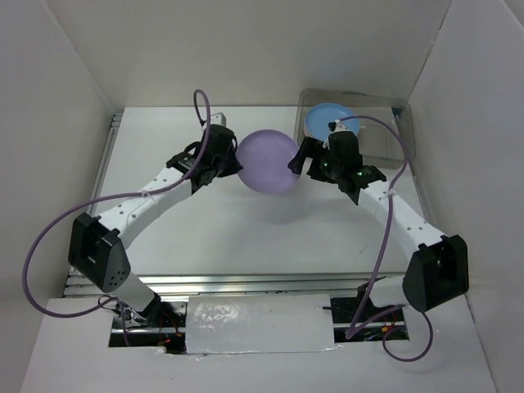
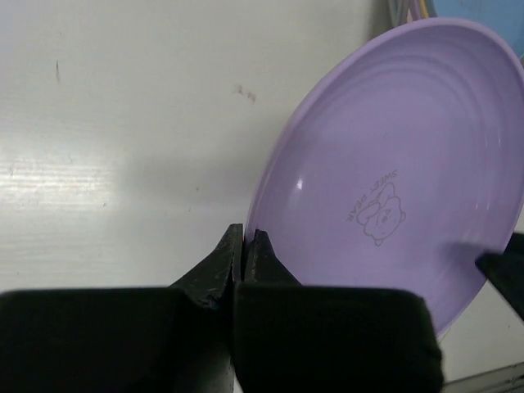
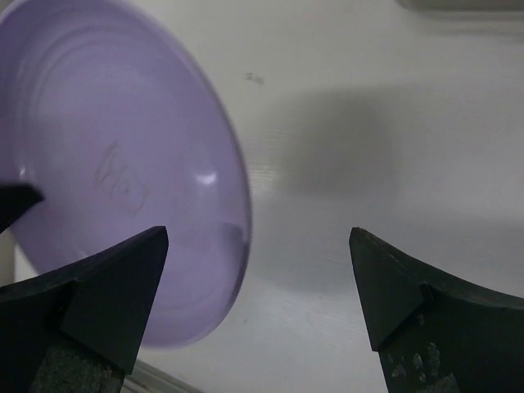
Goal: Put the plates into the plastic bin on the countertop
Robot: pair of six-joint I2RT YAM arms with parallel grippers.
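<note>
A lavender plate (image 1: 268, 161) is held above the white countertop (image 1: 213, 229) between my two arms. My left gripper (image 1: 234, 164) is shut on its left rim; in the left wrist view the fingertips (image 2: 232, 246) pinch the plate (image 2: 393, 180) edge. My right gripper (image 1: 296, 162) is open at the plate's right rim; in the right wrist view (image 3: 258, 237) the plate (image 3: 115, 172) rim lies between the spread fingers. The plastic bin (image 1: 391, 123) stands at the back right with a blue plate (image 1: 324, 119) on top of a stack inside.
White walls (image 1: 74, 98) enclose the countertop. A metal rail (image 1: 246, 282) runs along the front edge. Purple cables (image 1: 49, 246) loop from both arms.
</note>
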